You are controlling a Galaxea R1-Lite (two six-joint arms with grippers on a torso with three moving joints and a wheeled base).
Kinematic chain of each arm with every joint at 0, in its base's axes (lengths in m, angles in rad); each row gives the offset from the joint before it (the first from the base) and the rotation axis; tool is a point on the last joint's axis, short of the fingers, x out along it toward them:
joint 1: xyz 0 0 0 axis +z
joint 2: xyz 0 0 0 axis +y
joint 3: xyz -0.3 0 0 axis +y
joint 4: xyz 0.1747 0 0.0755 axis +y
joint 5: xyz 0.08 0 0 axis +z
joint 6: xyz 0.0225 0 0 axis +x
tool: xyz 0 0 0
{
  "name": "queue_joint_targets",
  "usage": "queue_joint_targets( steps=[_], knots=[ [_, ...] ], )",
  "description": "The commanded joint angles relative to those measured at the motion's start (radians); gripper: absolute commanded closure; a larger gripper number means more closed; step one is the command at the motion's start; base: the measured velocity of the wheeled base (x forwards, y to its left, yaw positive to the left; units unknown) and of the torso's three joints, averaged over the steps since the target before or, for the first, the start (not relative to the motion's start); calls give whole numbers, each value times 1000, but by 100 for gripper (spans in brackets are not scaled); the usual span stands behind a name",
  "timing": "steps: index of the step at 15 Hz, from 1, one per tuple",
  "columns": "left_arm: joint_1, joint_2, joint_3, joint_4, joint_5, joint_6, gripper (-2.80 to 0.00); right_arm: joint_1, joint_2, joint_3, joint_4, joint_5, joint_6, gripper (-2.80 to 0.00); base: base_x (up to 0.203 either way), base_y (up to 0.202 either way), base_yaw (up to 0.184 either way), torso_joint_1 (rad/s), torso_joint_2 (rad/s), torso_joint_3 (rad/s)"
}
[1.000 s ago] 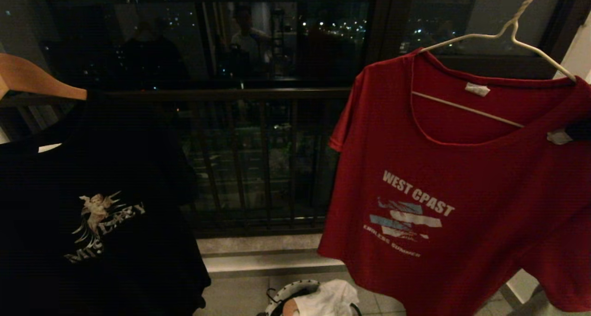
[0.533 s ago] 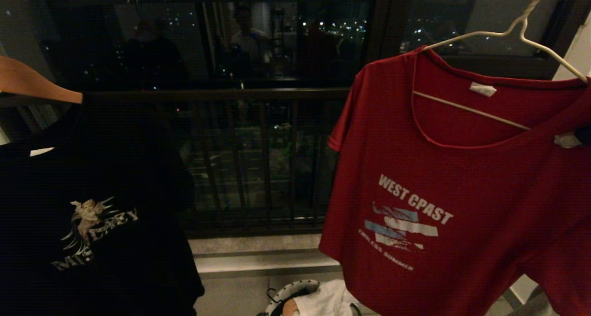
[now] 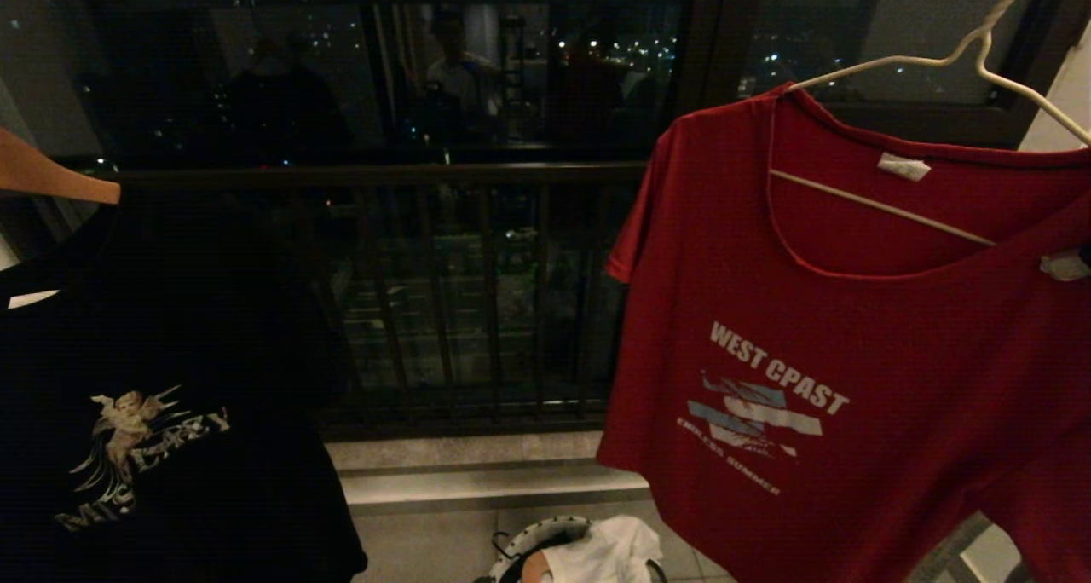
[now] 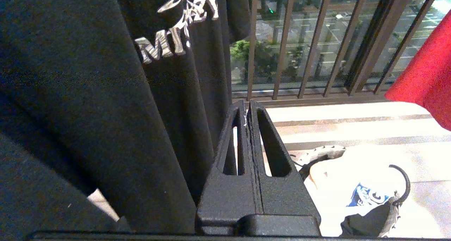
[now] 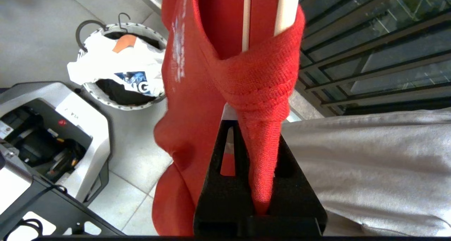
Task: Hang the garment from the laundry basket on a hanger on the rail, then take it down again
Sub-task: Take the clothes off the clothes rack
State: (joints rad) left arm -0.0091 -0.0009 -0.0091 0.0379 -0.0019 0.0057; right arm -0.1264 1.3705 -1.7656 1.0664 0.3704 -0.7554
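**Materials and finishes on hand**

Garment (image 5: 257, 93): red knit cloth, matt, ribbed weave visible where my right gripper (image 5: 260, 135) pinches it. My fingers (image 5: 211, 195): black plastic, grainy matt. Hanger (image 3: 886, 61): thin white-coated wire, smooth. Black T-shirt (image 3: 170, 353) at nine o'clock: soft matt cloth on a smooth wooden hanger (image 3: 51, 174). Railing (image 3: 477, 293): dark metal. Floor (image 5: 45, 40): smooth tile.

Garment (image 3: 852, 353) and hanger (image 3: 955, 54) shifted right; black T-shirt (image 3: 153, 378) swung left
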Motion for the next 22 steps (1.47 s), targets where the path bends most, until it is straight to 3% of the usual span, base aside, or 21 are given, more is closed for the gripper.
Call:
queue_joint_targets(
  steps=[1,22],
  knots=[
    [0,-1,0,-1,0,0,0,-1,-14,3,6,2,-4,0,0,0,0,0,0,0],
    [0,-1,0,0,0,0,0,-22,-148,97,4,16,2,0,0,0,0,0,0,0]
  ],
)
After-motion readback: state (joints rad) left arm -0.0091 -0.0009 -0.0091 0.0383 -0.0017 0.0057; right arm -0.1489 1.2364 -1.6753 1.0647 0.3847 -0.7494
